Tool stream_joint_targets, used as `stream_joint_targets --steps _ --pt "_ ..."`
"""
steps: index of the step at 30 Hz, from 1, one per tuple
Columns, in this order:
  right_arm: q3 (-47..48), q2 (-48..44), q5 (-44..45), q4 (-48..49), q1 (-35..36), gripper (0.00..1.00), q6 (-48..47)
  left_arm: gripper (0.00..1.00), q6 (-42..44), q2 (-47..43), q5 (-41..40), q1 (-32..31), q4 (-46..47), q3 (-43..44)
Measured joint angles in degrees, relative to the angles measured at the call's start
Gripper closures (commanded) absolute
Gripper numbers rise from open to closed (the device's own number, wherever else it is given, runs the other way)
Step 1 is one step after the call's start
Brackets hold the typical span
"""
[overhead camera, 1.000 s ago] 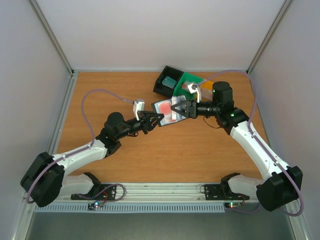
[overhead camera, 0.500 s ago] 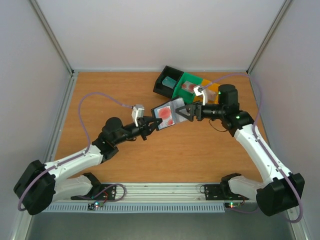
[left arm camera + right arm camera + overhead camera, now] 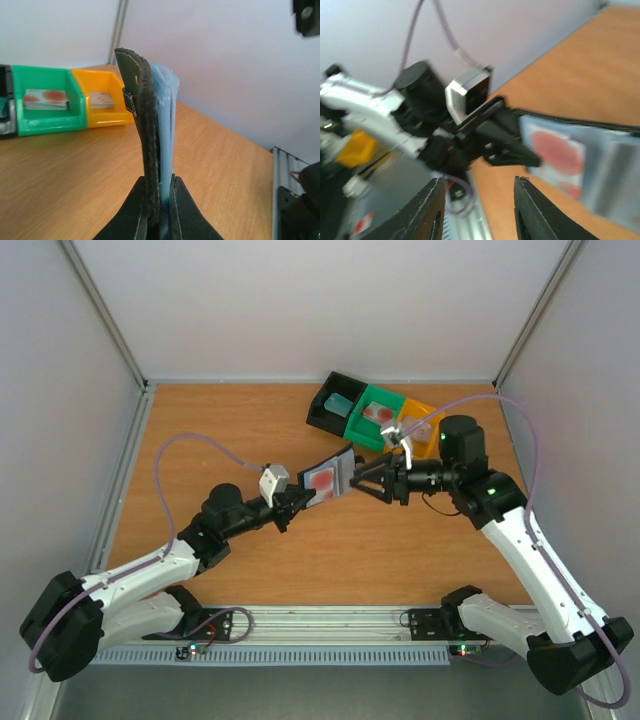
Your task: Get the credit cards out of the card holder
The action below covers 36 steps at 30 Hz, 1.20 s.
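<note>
The card holder [image 3: 326, 476] is lifted off the table and open. My left gripper [image 3: 299, 502] is shut on its lower left edge. A red card [image 3: 320, 480] sits in its pale blue pocket. The left wrist view shows the holder edge-on [image 3: 146, 130] between the shut fingers [image 3: 159, 202]. My right gripper [image 3: 360, 483] is open and empty just right of the holder. The right wrist view shows its gap [image 3: 480, 215], the holder [image 3: 607, 170] and the red card [image 3: 554, 149]. A teal card [image 3: 338, 403], a red card [image 3: 378, 413] and a whitish card [image 3: 418, 431] lie in the trays.
A black tray [image 3: 322, 412], a green tray [image 3: 365, 430] and an orange tray [image 3: 432, 412] stand in a row at the back, right of centre. The green tray [image 3: 30, 125] and orange tray [image 3: 107, 118] also show in the left wrist view. Grey walls surround the table.
My left gripper has drawn the card holder toward the near left and tilted it up. My right gripper has come nearer with it and now stands off its right edge.
</note>
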Motion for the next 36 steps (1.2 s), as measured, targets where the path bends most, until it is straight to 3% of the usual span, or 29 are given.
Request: stream_joint_targets --steps 2,7,17,21,24,31,34,36 --pt "-2.6 0.0 -3.6 2.4 3.3 0.71 -0.5 1.0 -0.1 0.0 2.2 0.0 2.4 -0.8" --pt "-7.6 2.0 -6.6 5.4 3.7 0.73 -0.5 1.0 -3.0 -0.1 9.3 0.0 8.9 -1.3" --pt "-8.0 4.3 -8.0 5.9 3.7 0.75 -2.3 1.0 -7.2 -0.8 15.6 0.0 13.5 -1.3" --pt "-8.0 5.1 -9.3 7.6 4.6 0.82 -2.2 1.0 -7.8 -0.6 16.2 0.0 14.2 -1.3" --pt "-8.0 5.6 -9.9 8.3 5.8 0.98 -2.3 1.0 -8.3 -0.5 16.7 0.0 14.9 -1.3" --pt "-8.2 5.4 -10.9 10.0 5.7 0.99 -3.2 1.0 -9.1 -0.5 17.0 0.2 16.0 -1.3" --pt "-8.2 5.3 -10.9 9.7 5.7 0.99 -4.2 0.86 -9.1 -0.6 17.1 0.2 16.1 -1.3" --pt "-8.2 5.2 -11.0 9.1 5.7 0.99 -5.1 0.84 -9.1 -0.6 17.4 0.2 16.2 -1.3"
